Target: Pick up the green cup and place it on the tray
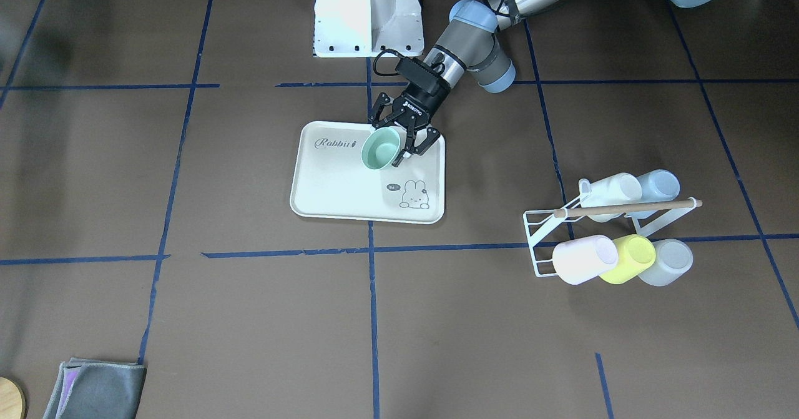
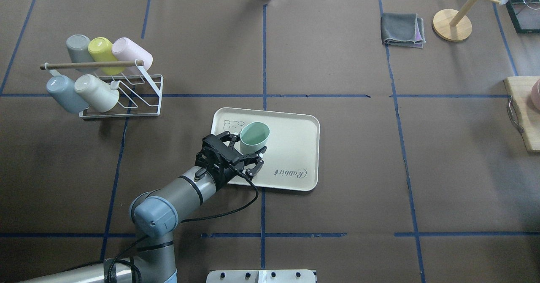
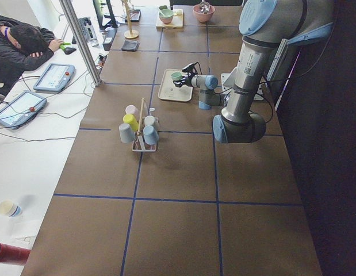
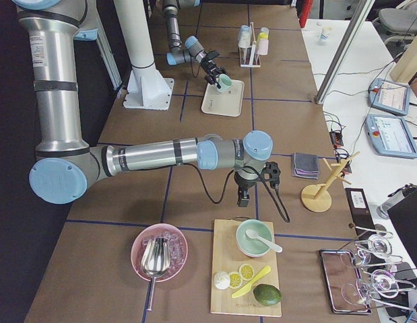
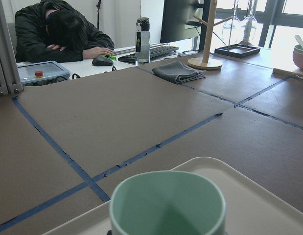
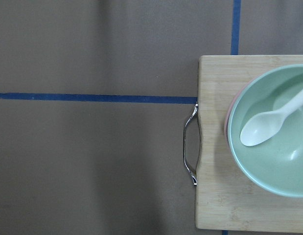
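**Left.** The wire rack (image 2: 122, 101) carries five cups laid on their sides, the yellow-green cup (image 2: 101, 49) among them. None is in play.

**Centre.** The left gripper (image 2: 247, 149) reaches in low from the near left. Its fingers are clamped on the lower wall of the green cup (image 2: 254, 136), one on each side. This low hold leaves the mouth free and the cup close to upright, mouth up, which suits setting it down. The cup is over the left half of the tray (image 2: 291, 148), just beside the bunny drawing and well inside the rim. The side views suggest the base hangs just clear of the tray floor, though contact cannot be ruled out. Judgement: carrying is complete; lowering and release are outstanding.

**Right.** The right gripper (image 4: 243, 200) hangs near the cutting board (image 6: 215, 147) with its bowl (image 6: 273, 137), well apart from the work. Its fingers are wide apart.
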Robot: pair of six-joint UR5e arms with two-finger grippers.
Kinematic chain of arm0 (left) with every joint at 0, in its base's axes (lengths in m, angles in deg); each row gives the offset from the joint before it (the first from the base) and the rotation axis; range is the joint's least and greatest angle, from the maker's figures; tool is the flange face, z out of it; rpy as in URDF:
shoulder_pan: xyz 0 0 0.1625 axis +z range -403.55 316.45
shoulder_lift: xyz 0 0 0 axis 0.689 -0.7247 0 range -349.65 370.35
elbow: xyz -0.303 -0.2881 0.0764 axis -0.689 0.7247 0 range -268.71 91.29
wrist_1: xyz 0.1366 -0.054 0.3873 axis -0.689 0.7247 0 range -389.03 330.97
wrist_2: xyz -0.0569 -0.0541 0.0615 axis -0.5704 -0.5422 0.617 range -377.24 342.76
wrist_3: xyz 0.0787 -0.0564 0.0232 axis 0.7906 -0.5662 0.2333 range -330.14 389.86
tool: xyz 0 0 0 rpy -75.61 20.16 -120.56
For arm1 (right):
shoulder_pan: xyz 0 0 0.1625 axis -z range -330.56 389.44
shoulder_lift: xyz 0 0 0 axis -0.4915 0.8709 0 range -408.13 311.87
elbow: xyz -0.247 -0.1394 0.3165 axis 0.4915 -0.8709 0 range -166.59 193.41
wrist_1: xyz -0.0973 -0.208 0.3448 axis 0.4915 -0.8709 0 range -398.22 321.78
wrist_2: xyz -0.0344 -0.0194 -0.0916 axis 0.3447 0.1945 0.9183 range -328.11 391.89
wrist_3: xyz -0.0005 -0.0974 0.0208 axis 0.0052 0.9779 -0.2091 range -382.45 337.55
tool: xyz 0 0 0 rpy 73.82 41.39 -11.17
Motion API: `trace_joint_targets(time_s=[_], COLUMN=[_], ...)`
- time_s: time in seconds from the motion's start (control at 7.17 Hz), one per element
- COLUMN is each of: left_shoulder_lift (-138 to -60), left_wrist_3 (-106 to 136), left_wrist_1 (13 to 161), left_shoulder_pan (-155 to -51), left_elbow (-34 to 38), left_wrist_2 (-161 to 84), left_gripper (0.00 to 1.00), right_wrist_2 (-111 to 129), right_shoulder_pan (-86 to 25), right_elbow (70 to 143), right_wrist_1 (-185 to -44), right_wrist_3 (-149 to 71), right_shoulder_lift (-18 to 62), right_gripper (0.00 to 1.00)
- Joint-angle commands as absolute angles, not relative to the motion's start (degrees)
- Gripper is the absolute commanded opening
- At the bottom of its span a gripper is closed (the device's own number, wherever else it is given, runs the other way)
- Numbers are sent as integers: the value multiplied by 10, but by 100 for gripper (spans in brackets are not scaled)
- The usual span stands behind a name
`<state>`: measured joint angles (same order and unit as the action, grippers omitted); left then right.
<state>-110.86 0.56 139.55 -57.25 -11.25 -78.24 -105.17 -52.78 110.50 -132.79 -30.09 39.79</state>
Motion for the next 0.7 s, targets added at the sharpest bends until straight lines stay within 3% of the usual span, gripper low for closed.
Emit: trace_joint_targets(time_s=[0.0, 0.28, 0.42, 0.56], left_shoulder_lift=[-1135, -1155, -1157, -1158], left_wrist_3=[6, 5, 5, 5], left_wrist_1=[1395, 1395, 1395, 1395], left_shoulder_pan=[-573, -573, -574, -575], left_elbow=[-131, -163, -163, -164], left_wrist_2=[-776, -762, -761, -762], left_gripper=[36, 38, 42, 53], right_wrist_2=[-1052, -1051, -1051, -1051], right_shoulder_pan=[-527, -527, -527, -527], right_elbow=[1103, 1099, 1097, 1097], right_wrist_1=[-1328, -1328, -1328, -1328], right_wrist_3=[-300, -300, -300, -300], right_shoulder_lift=[398, 398, 397, 397], right_gripper=[100, 100, 100, 100])
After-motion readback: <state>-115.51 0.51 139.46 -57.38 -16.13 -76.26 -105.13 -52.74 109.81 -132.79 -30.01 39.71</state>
